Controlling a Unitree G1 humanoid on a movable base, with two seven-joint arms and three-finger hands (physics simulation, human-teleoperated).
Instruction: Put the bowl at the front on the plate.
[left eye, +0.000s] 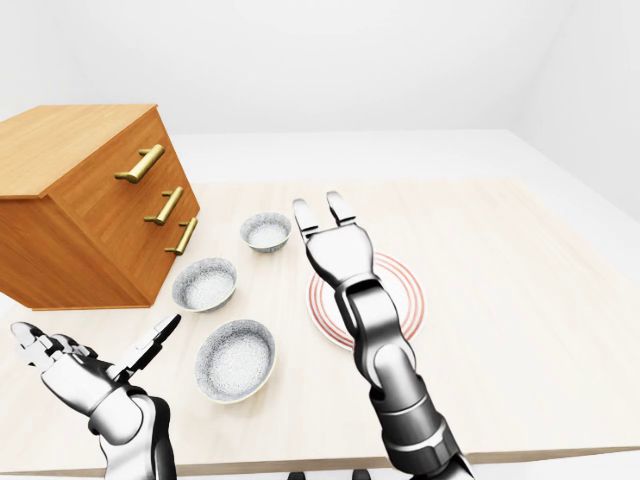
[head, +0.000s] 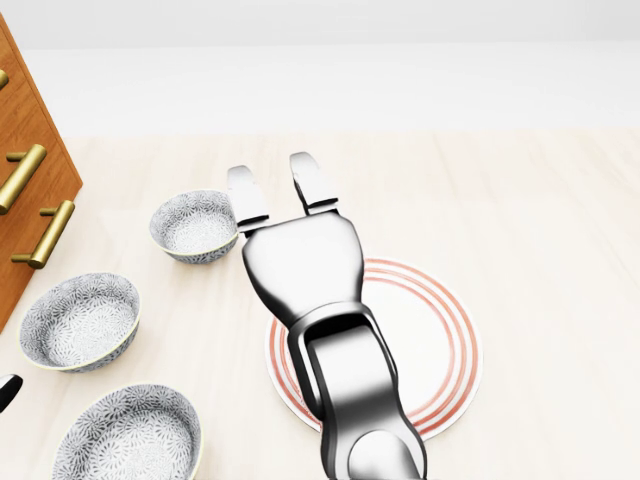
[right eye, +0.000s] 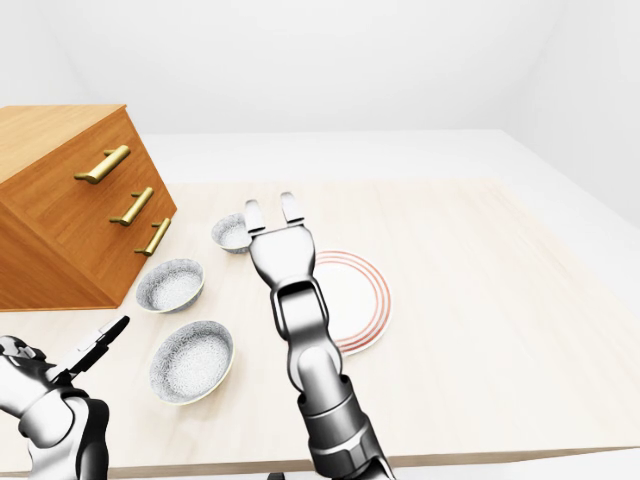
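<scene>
Three speckled grey bowls lie in a slanted row on the wooden table, left of the plate. The lowest one (left eye: 235, 359) is the largest in the left-eye view, the middle bowl (left eye: 204, 284) sits above it, and the top bowl (left eye: 266, 231) is nearest the right fingertips. A white plate with red rings (left eye: 408, 296) lies right of the bowls, partly hidden by my right forearm. My right hand (left eye: 320, 208) hovers over the plate's upper left edge, fingers straight and open, holding nothing. My left hand (left eye: 98, 345) is open at the lower left, just left of the lowest bowl.
A wooden chest of drawers (left eye: 90, 200) with brass handles stands at the left, close to the middle bowl. The table's near edge (left eye: 550, 455) runs along the bottom of the left-eye view. Bare tabletop stretches right of the plate.
</scene>
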